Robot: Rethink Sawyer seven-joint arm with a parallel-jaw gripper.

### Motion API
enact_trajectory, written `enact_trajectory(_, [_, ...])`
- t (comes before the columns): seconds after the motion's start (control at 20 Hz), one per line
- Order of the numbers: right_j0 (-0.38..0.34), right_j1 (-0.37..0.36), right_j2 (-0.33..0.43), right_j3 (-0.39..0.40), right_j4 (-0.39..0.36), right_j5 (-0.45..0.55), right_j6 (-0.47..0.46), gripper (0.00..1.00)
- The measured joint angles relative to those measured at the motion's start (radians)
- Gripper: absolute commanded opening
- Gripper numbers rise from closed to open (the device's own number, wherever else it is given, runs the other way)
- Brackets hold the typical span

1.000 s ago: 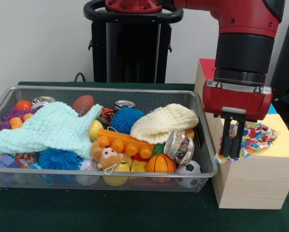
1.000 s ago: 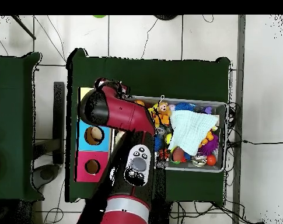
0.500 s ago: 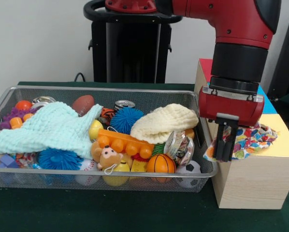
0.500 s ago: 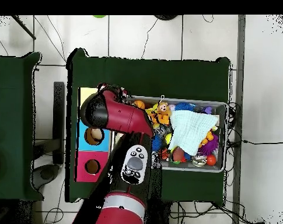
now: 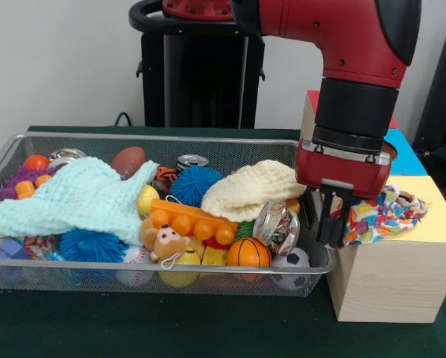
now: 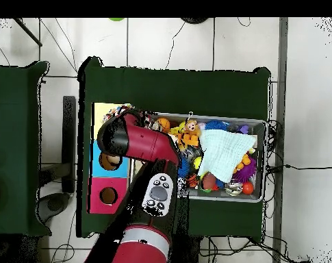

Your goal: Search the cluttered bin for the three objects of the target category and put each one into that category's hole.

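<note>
Claw (image 5: 333, 224) is clenched, empty, above the bin (image 5: 312, 253) edge beside the patterned cloth (image 5: 383, 212). Opening is advised before descent onto a chosen target.

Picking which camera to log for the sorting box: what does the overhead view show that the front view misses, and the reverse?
Only the overhead view shows the round holes in the top of the wooden box. Only the front view shows the hand hanging between the basket's end and the box, and the multicoloured cloth on the box's yellow section. Both show the wire basket, the light blue cloth and the red arm.
</note>
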Motion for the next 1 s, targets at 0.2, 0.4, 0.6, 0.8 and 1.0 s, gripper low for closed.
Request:
enact_trajectory(0.2, [0.006,-0.002,0.000,0.021,0.000,0.002,0.000,0.00])
enact_trajectory(0.4, [0.009,-0.005,0.000,0.035,0.000,0.022,0.000,0.00])
enact_trajectory(0.6, [0.010,-0.014,0.001,0.051,0.000,0.054,0.000,0.00])
enact_trajectory(0.8, [0.010,-0.031,0.009,0.070,0.000,0.075,0.000,0.00])
enact_trajectory(1.0, [0.010,-0.058,0.021,0.091,0.000,0.078,0.000,0.00])
